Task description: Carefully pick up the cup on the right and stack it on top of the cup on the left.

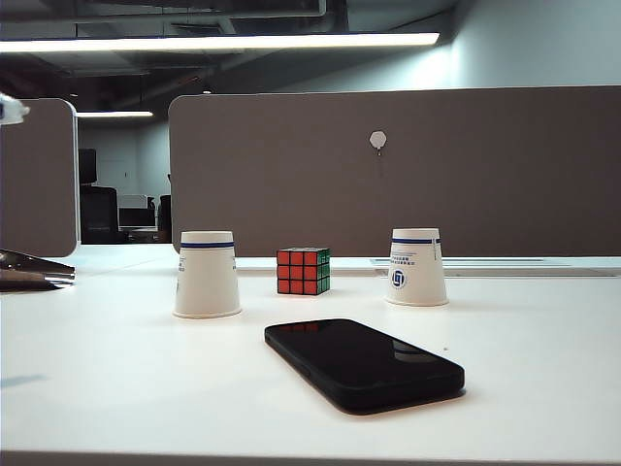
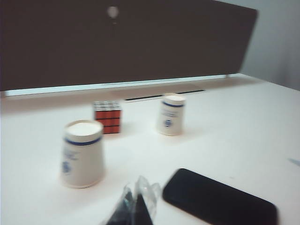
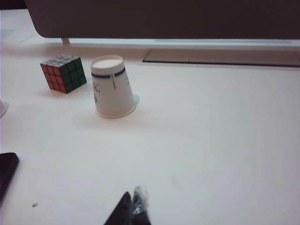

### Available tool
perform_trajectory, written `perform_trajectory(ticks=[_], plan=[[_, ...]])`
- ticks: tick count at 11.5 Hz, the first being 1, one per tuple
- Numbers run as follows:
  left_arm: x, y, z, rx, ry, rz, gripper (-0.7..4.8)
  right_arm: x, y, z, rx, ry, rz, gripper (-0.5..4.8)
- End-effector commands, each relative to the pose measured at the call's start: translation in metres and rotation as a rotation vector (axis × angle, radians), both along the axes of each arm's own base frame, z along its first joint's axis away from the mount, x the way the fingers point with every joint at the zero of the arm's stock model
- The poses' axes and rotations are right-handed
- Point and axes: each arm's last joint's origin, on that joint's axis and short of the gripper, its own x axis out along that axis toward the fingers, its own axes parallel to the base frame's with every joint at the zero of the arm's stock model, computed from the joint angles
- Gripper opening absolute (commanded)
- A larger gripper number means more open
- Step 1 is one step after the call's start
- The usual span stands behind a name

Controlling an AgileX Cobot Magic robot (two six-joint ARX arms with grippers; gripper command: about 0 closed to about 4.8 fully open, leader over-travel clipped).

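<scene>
Two white paper cups with a blue band stand upside down on the white table. The cup on the right also shows in the left wrist view and in the right wrist view. The cup on the left is nearest to my left gripper, which is shut and empty, a short way in front of that cup. My right gripper is shut on nothing, well short of the right cup, over bare table.
A Rubik's cube sits between the cups, slightly behind them. A black phone lies flat in front of them, close to my left gripper. A grey partition closes the far side. A shiny dark object juts in at the left edge.
</scene>
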Motion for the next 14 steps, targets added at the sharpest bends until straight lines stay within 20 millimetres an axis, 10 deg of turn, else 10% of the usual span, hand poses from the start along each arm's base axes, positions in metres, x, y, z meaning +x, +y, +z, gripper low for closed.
perform_trajectory(ticks=[1, 9, 10, 11, 14], plan=[[-0.004, -0.004, 0.005, -0.003, -0.038, -0.188, -0.05, 0.000, 0.000, 0.007, 0.013, -0.065, -0.002, 0.00], [-0.008, -0.006, 0.011, -0.005, -0.106, -0.328, -0.05, 0.000, 0.000, 0.023, 0.046, -0.227, -0.002, 0.01], [-0.008, -0.006, 0.011, -0.005, -0.105, -0.328, -0.05, -0.001, 0.000, 0.024, 0.053, -0.246, -0.001, 0.15], [-0.008, -0.006, 0.011, -0.005, -0.104, -0.325, -0.05, -0.003, 0.000, 0.034, 0.057, -0.319, 0.002, 1.63], [-0.008, -0.006, 0.011, -0.018, -0.090, -0.326, -0.05, -0.008, -0.001, 0.055, 0.021, -0.393, 0.017, 1.81]])
